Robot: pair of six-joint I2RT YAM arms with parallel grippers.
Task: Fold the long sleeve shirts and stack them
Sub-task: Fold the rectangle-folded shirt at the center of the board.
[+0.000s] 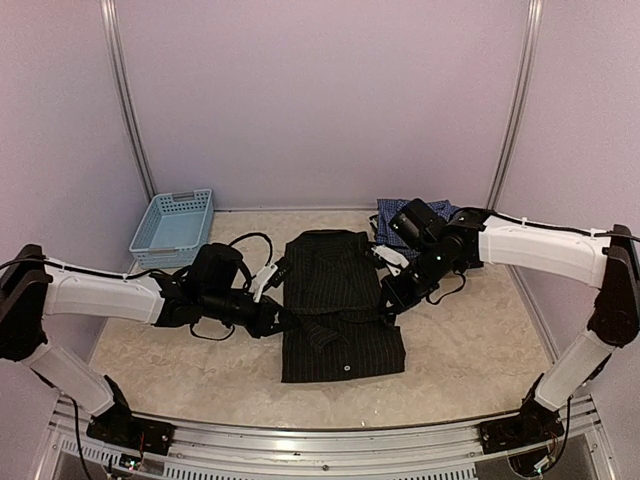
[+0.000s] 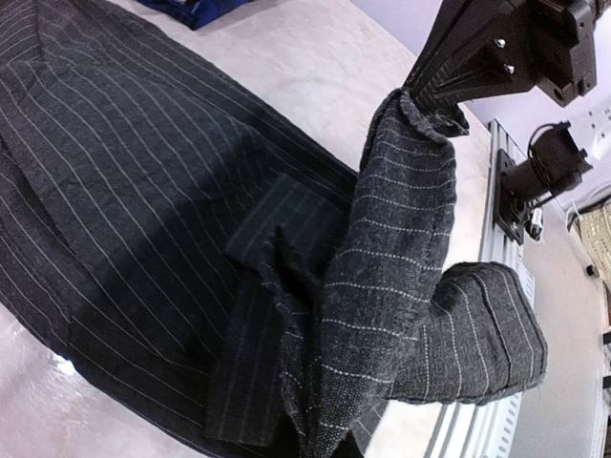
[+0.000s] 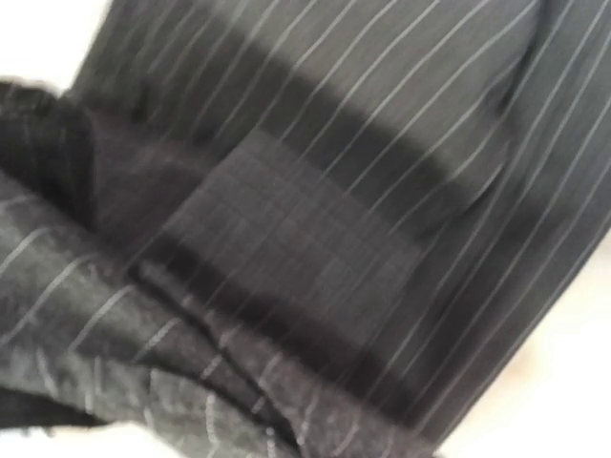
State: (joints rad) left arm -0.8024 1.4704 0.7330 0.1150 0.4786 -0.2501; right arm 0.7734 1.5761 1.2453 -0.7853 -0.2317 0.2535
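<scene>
**Desk:** What does the overhead view show?

**Photographer:** A black shirt (image 1: 335,290) lies mid-table (image 1: 470,350), with an arm at each side. The left gripper (image 1: 283,322) sits at the shirt's left edge and the right gripper (image 1: 392,293) at its right edge. A blue shirt (image 1: 384,218) lies folded at the back right, partly behind the right arm. A basket (image 1: 172,222) stands at the back left.

**Desk:** And the left wrist camera?

**Photographer:** The left gripper's jaws are clamped on a sleeve (image 2: 391,267), which hangs in a twisted strip above the shirt's body. A metal rail (image 2: 501,191) runs along the right.

**Desk:** The right wrist?

**Photographer:** Blurred pinstriped cloth fills the frame, with a bunched fold nearest the lens. The fingers don't show. The gripper is closed, but I cannot tell whether it pinches cloth.
</scene>
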